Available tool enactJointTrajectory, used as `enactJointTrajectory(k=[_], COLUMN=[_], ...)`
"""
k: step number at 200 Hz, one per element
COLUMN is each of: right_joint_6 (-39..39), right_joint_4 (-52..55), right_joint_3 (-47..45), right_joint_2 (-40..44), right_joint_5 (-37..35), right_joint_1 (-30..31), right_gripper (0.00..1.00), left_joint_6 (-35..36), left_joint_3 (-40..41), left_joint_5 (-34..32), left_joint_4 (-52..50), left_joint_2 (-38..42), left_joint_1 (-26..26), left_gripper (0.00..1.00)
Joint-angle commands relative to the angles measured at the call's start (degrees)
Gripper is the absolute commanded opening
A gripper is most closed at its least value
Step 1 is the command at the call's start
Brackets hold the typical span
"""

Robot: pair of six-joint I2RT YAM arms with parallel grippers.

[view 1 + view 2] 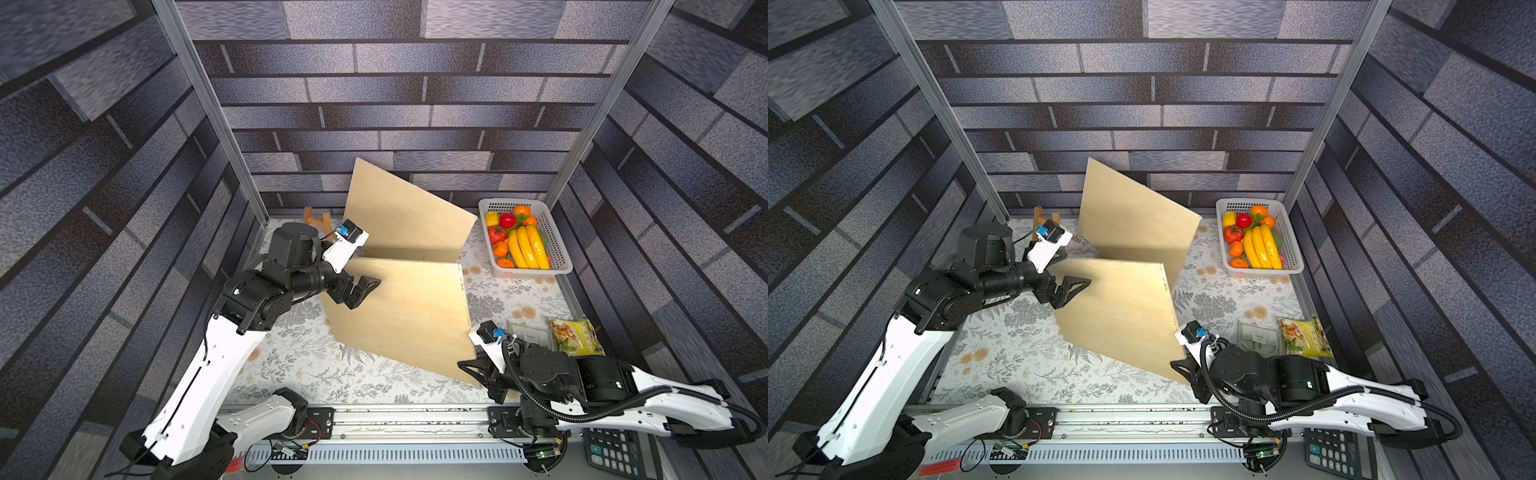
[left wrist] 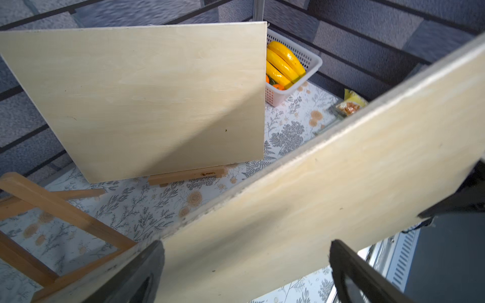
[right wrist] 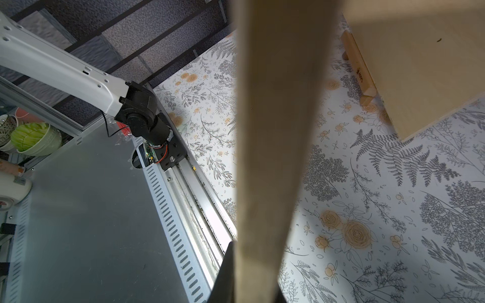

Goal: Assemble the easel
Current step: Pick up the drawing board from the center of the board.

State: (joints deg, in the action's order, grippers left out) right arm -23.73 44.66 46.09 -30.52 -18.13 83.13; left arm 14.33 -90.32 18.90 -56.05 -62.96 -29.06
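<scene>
Gripping the near right cnr of a pale rectangular plywood board [image 1: 407, 316], the right fingers [image 1: 471, 368] are clamped shut on it. In the right wrist view we see that board [image 3: 273, 131] edge-on, running away from one dark finger [image 3: 225, 272]. It hangs tilted over the middle of the desk [image 1: 299, 365], which has a floral cloth. We can't tell if its near left cnr touches the cloth.

The left fingers [image 1: 365, 284] are spread wide at the board's far left cnr, holding nothing. In the left wrist view the board [image 2: 315, 196] runs across btwn them, and we can't tell whether they touch it.

A second pale plywood board [image 1: 399, 216] stands tilted back at far centre, w/ its bottom edge on the ledge of a small light-wood easel [image 2: 189, 175]. In the left wrist view it is clearly apart from the held one. A light-wood easel frame [image 1: 316, 219] is at far left, just beyond the left arm.

On the far right is a white plastic mesh basket [image 1: 530, 273] w/ yellow bananas [image 1: 525, 247] and other red and orange fruit. At near right, just beside the right arm, are a clear plastic tray [image 1: 528, 332] and a yellow-green snack bag [image 1: 575, 336]. A dark calculator [image 1: 611, 453] lies off the cloth at the near right edge.
</scene>
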Motion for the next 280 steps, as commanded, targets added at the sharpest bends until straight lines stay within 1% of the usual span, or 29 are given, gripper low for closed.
enactJointTrajectory(k=[1,13,31,51,68,101,110,126,133,146,165,177,182,191,195,205,213,219,254,280], right_joint_6=[4.1,4.4,5.3,7.0,8.0,8.7,8.8,9.4,9.5,9.7,9.5,9.5,9.6,9.9,10.1,11.1,12.2,13.0,18.5,21.1], right_joint_4=[6.6,6.3,5.8,5.5,5.6,4.6,4.2,3.4,2.9,2.0,0.9,0.5,0.1,-0.5,-1.0,-2.3,-3.2,-3.7,-5.8,-8.2], right_joint_3=[-0.5,-0.4,0.0,1.0,1.7,0.9,0.8,0.4,0.1,-0.5,-1.6,-2.0,-2.2,-2.3,-2.4,-2.5,-2.3,-2.1,0.4,4.0], right_joint_2=[-1.6,-2.2,-2.8,-3.6,-4.0,-3.2,-3.2,-3.4,-3.7,-4.3,-5.2,-5.4,-5.3,-5.2,-5.2,-5.1,-5.4,-5.7,-8.5,-9.5], right_joint_5=[-0.4,0.1,0.4,0.1,-0.2,0.3,0.4,0.4,0.3,0.4,1.1,1.4,1.4,1.3,1.2,1.1,1.1,1.1,1.1,-0.2], right_joint_1=[0.0,0.0,0.0,0.0,0.0,0.1,0.0,0.0,0.0,0.0,0.0,0.0,0.1,0.1,0.0,0.0,0.0,0.0,0.0,0.0], right_gripper=[0.00,0.00,0.00,0.00,0.00,0.00,0.00,0.00,0.00,0.00,0.00,0.00,0.00,0.07,0.11,0.29,0.46,0.55,0.61,0.61], left_joint_6=[11.9,13.7,15.2,18.1,21.2,26.6,27.2,27.1,26.9,26.9,26.7,26.7,26.6,26.4,26.1,26.0,25.8,25.7,23.8,22.2], left_joint_3=[-7.0,-9.6,-13.2,-16.5,-20.3,-31.0,-31.0,-30.6,-30.7,-31.4,-33.2,-33.5,-33.4,-33.2,-33.1,-32.9,-32.7,-32.6,-31.5,-30.6], left_joint_5=[-2.4,-4.8,-4.0,-3.7,-2.6,-1.2,-2.1,-1.4,-1.5,-1.5,-1.9,-2.1,-1.7,-1.2,-1.0,-0.2,0.2,0.6,2.9,2.2], left_joint_4=[-6.6,-7.3,-8.7,-13.6,-20.2,-36.0,-37.2,-38.5,-39.2,-41.0,-44.7,-45.9,-46.2,-46.5,-46.6,-46.9,-47.2,-47.3,-47.7,-47.7], left_joint_2=[-1.5,-3.2,-5.9,-9.9,-14.3,-23.1,-23.5,-24.0,-24.4,-25.1,-26.2,-26.4,-26.4,-26.4,-26.4,-26.7,-26.9,-27.0,-26.8,-26.4], left_joint_1=[-0.7,-2.0,-2.2,-2.5,-2.7,-4.2,-5.4,-5.9,-6.3,-7.5,-8.7,-9.6,-9.8,-9.9,-10.1,-10.3,-10.8,-11.1,-11.6,-12.8], left_gripper=[1.00,1.00,1.00,1.00,1.00,0.89,0.88,0.86,0.81,0.70,0.41,0.25,0.16,0.00,0.00,0.00,0.00,0.00,0.00,0.00])
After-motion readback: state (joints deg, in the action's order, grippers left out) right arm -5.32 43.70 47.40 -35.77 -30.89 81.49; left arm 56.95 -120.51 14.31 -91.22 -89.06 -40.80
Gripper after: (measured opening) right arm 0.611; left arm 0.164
